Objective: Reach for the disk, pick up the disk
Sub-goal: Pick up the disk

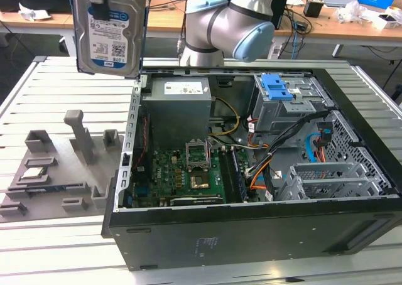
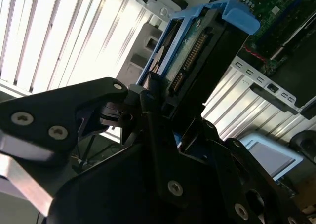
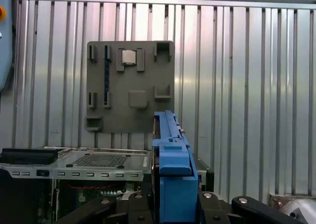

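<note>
Disk (image 1: 107,37) hangs upright, label toward the exterior camera, above and just outside the far corner of the open computer case (image 1: 251,235) on the exterior view's left. It touches neither the case nor the tabletop (image 1: 50,84). Pincer (image 3: 173,205) is clenched on the disk's upper end, jaws pressing the two broad faces. This is probably because the thin dimension fits between them and leaves the blue rails free. Pick-up judged achieved. Grey parts fixture (image 3: 131,86) lies flat beside the case on that same side.
</note>
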Controlling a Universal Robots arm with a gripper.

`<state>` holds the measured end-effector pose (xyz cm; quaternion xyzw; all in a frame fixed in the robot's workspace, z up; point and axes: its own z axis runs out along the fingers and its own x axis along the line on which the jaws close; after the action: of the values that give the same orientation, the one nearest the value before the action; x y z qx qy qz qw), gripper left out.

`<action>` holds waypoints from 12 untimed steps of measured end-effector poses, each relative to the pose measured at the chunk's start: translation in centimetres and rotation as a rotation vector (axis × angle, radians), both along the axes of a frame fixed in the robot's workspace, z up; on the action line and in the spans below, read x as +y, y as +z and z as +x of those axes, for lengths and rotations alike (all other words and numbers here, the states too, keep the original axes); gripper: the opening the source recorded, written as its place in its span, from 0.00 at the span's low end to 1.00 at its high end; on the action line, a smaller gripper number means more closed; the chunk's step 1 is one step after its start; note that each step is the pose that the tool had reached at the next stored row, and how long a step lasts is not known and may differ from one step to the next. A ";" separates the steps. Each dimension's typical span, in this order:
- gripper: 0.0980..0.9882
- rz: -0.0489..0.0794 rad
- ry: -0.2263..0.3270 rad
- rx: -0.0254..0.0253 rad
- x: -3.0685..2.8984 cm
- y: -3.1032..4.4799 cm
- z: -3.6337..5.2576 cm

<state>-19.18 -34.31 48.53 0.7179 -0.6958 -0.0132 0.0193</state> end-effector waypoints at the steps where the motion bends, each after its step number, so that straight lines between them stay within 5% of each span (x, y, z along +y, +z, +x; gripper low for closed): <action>1: 0.30 0.000 0.000 0.0002 0.00 0.00 0.40; 5: 0.30 0.000 0.000 0.0014 0.00 0.01 2.85; 12: 0.30 0.000 0.000 0.0024 0.00 0.00 5.54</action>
<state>-13.64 -34.31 48.53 0.7179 -0.6957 -0.0141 0.0202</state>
